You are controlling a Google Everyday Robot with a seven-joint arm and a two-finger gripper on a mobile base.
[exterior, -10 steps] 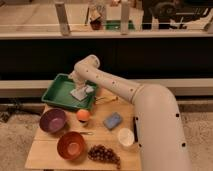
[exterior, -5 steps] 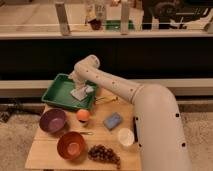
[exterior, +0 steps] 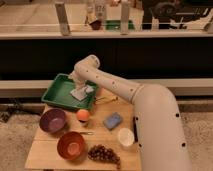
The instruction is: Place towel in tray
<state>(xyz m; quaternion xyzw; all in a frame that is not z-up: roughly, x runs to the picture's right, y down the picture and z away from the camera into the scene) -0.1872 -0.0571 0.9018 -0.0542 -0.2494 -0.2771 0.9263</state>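
The green tray (exterior: 57, 92) sits at the back left of the wooden table. The pale grey-white towel (exterior: 80, 93) lies inside the tray near its right side. My gripper (exterior: 84, 88) reaches down into the tray right over the towel, at the end of the white arm (exterior: 115, 85) that curves in from the right. The arm's end hides part of the towel.
A purple bowl (exterior: 52, 120) and an orange bowl (exterior: 71, 145) stand at the front left. An orange ball (exterior: 83, 115), a blue folded pad (exterior: 113, 120), a white cup (exterior: 125, 136) and dark grapes (exterior: 104, 153) lie on the table. A dark ledge runs behind.
The arm's end has stayed over the towel in the tray; little else has visibly moved.
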